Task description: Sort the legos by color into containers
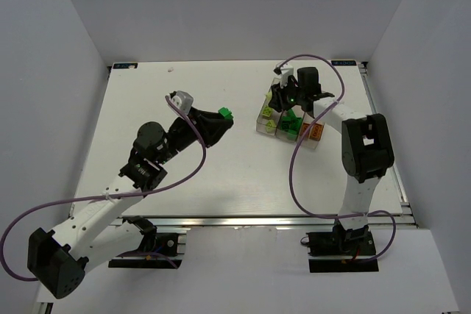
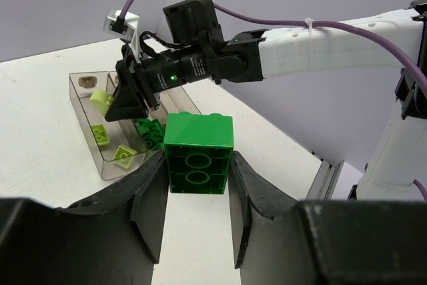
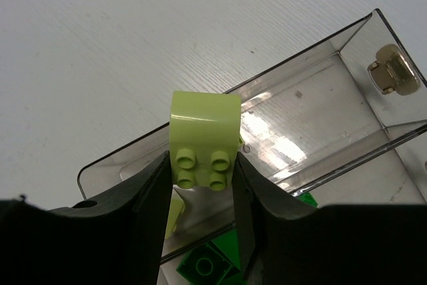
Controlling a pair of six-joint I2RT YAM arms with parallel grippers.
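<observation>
2 arms (image 1: 110,207) (image 1: 362,154) outstretched, right gripper (image 3: 200,168) over containers (image 3: 337,58)

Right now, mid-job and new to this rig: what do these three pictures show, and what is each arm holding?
Two robot arms stand at the near edge of a white table. The overhead picture looks down from behind them. The other two come from a camera on each wrist, so the dark shapes at the bottom belong to that arm itself. The left pincer grips a green brick above the table. The right pincer grips a yellow-green brick over the clear bins, which hold yellow-green, green and orange pieces.
</observation>
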